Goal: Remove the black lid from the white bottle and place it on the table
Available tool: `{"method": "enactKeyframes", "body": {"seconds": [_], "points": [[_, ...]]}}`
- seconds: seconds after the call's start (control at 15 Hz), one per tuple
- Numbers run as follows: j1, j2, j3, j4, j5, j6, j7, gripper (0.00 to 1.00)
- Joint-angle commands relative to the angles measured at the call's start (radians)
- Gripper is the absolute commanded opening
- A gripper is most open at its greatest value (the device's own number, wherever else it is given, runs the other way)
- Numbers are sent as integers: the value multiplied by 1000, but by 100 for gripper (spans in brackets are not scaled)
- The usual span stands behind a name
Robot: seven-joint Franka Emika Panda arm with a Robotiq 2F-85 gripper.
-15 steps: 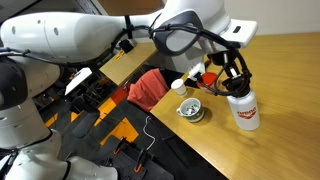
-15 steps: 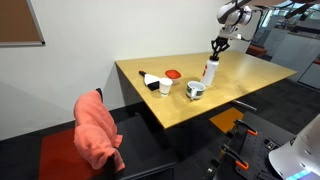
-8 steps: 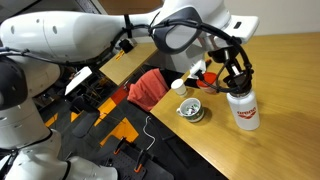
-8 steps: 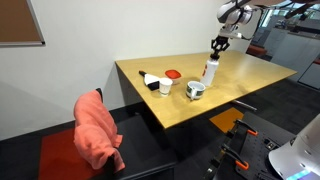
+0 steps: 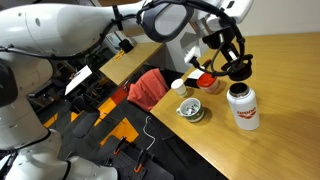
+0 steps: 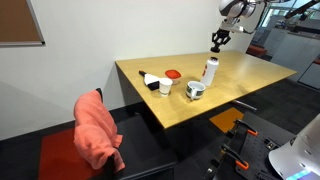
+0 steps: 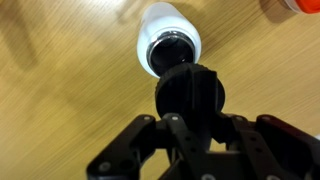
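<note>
In the wrist view the gripper (image 7: pixel 190 120) is clenched on the black lid (image 7: pixel 190 92), holding it above and apart from the white bottle (image 7: pixel 168 42), whose open neck shows just beyond. The bottle stands upright on the table (image 5: pixel 290 70), in from its edge. A patterned mug (image 5: pixel 190 110) sits nearer that edge.

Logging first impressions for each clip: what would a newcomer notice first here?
The gripper holds the black lid in the air just above the open white bottle, which stands upright on the wooden table. A red cloth draped over a chair beside the table also stands out.
</note>
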Motion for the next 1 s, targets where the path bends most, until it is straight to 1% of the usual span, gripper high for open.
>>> {"method": "enactKeyframes", "body": {"seconds": [0.0,0.13,0.4,0.73,0.93], "points": [[32,-59,-6,-27,-37,-3,1,3],[55,-57,-6,-13,-58,-10,22,3],[97,-15,9,29,-60,-3,62,3],[138,78,25,101,-53,0,137,3],[148,166,20,175,-57,10,193,3]]}}
